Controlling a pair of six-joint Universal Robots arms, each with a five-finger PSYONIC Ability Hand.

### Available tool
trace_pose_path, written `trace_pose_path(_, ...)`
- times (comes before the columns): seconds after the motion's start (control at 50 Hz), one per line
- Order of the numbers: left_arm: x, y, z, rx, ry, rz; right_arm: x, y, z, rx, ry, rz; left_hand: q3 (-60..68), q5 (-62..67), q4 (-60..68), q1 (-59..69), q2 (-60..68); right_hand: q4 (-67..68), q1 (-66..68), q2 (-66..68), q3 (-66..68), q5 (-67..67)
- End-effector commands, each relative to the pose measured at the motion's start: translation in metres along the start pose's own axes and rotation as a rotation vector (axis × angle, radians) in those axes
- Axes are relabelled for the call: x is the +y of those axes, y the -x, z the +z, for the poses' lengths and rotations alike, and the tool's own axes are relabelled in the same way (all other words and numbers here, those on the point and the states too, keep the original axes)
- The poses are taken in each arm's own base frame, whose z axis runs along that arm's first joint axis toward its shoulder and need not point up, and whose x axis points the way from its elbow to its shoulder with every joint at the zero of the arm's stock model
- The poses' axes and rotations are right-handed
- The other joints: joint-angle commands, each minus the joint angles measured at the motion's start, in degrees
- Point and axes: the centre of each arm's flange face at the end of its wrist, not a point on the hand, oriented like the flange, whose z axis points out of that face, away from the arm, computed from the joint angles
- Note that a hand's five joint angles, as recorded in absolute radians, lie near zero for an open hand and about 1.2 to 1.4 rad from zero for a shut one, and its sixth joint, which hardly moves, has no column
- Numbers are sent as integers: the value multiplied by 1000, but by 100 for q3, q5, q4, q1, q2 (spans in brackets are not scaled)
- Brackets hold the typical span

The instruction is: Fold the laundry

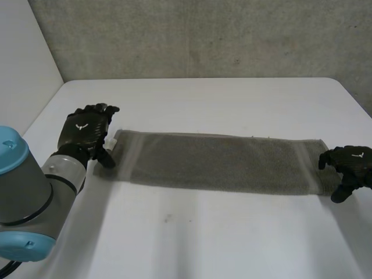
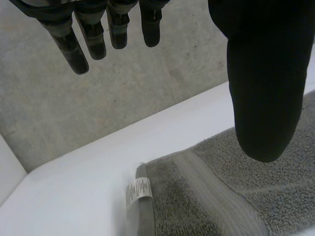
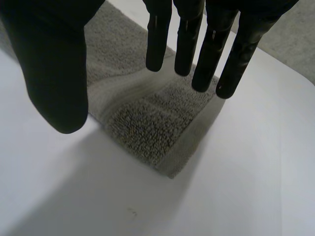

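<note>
Towel lies flat, a long strip across the bench. Left hand and right hand hover spread at its short ends, holding nothing. Risk: uneven pinches would skew the fold; thick pile may slip free.

One grey towel, one white label, one table — and two hands: left hand, right hand.

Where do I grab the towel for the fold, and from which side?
Grip the grey towel by its short end hems, coming down from above. It lies flat as a long strip, so only edges can be pinched, and the left hand and right hand each hover open at one end.
</note>
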Motion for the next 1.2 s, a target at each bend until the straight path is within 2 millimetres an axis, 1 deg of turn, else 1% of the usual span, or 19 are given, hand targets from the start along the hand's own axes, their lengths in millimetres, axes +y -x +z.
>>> trace_pose_path(0.02, 5, 4, 0, -9, 15, -7, 16, -2, 19, 22, -26, -14, 45, -182, 30, -55, 50, 1048, 1471, 1091, 1065, 1165)
trace_pose_path(0.24, 8, 1, -3, -2, 22, -6, 26, -10, 32, 54, -31, -33, 45, -182, 30, -55, 50, 2107, 2530, 2151, 2125, 2225)
trace_pose_path(0.28, 9, 2, -2, -3, 24, -7, 28, -11, 34, 62, -34, -46, 45, -182, 30, -55, 50, 2746, 3169, 2790, 2764, 2864)
trace_pose_path(0.3, 9, 2, -2, -3, 24, -7, 28, -14, 35, 72, -36, -61, 45, -182, 30, -55, 50, 5089, 5512, 5132, 5106, 5207)
trace_pose_path(0.5, 8, 2, -3, -4, 22, -7, 33, -66, 41, 354, 30, -206, 45, -182, 30, -55, 50, 5112, 5535, 5156, 5130, 5230)
trace_pose_path(0.58, 7, 2, -4, -4, 21, -7, 38, -105, 35, 472, 75, -242, 45, -182, 30, -55, 50, 5112, 5535, 5156, 5130, 5230)
trace_pose_path(0.72, 2, 3, -5, -7, 4, -7, 8, -97, 35, 476, -22, -277, 45, -182, 30, -55, 50, 5112, 5535, 5156, 5130, 5230)
trace_pose_path(0.76, 2, 4, -5, -9, 3, -7, -14, -85, 31, 466, -91, -298, 45, -182, 30, -55, 50, 5112, 5535, 5156, 5130, 5230)
trace_pose_path(0.8, 2, 4, -5, -9, 3, -7, -60, -45, 24, 404, -253, -331, 45, -182, 30, -55, 50, 5112, 5535, 5156, 5130, 5230)
trace_pose_path(0.82, 1, 4, -5, -12, 1, -7, -61, -45, 24, 404, -254, -331, 45, -182, 30, -55, 50, 5112, 5535, 5156, 5130, 5230)
trace_pose_path(0.86, 0, 4, -5, -12, -3, -8, -94, 6, 19, 291, -383, -365, 45, -182, 30, -55, 50, 5112, 5535, 5156, 5130, 5230)
trace_pose_path(0.88, -1, 5, -5, -14, -6, -9, -94, 7, 19, 291, -384, -365, 45, -182, 30, -55, 50, 5112, 5535, 5156, 5130, 5230)
trace_pose_path(0.92, -1, 5, -6, -16, -8, -9, -112, 66, 16, 147, -479, -419, 45, -182, 30, -55, 50, 5112, 5535, 5156, 5130, 5230)
trace_pose_path(0.98, -2, 6, -7, -17, -10, -10, -116, 100, 14, 54, -523, -448, 45, -182, 30, -55, 50, 5112, 5535, 5156, 5130, 5230)
trace_pose_path(1.02, -4, 6, -7, -18, -15, -10, -121, 167, 7, -134, -613, -500, 45, -182, 30, -55, 50, 5112, 5535, 5156, 5130, 5230)
trace_pose_path(1.04, -4, 6, -7, -16, -15, -10, -121, 167, 7, -135, -614, -500, 45, -182, 30, -55, 50, 5112, 5535, 5156, 5130, 5230)
trace_pose_path(1.08, -4, 6, -7, -18, -15, -10, -113, 220, 1, -284, -655, -535, 45, -182, 30, -55, 50, 5112, 5535, 5156, 5130, 5230)
trace_pose_path(1.14, -4, 6, -7, -18, -15, -10, -98, 260, 0, -392, -658, -559, 45, -182, 30, -55, 50, 5112, 5535, 5156, 5130, 5230)
trace_pose_path(1.2, -3, 6, -8, -16, -12, -10, -88, 276, -1, -435, -653, -570, 45, -182, 30, -55, 50, 5112, 5535, 5156, 5130, 5230)
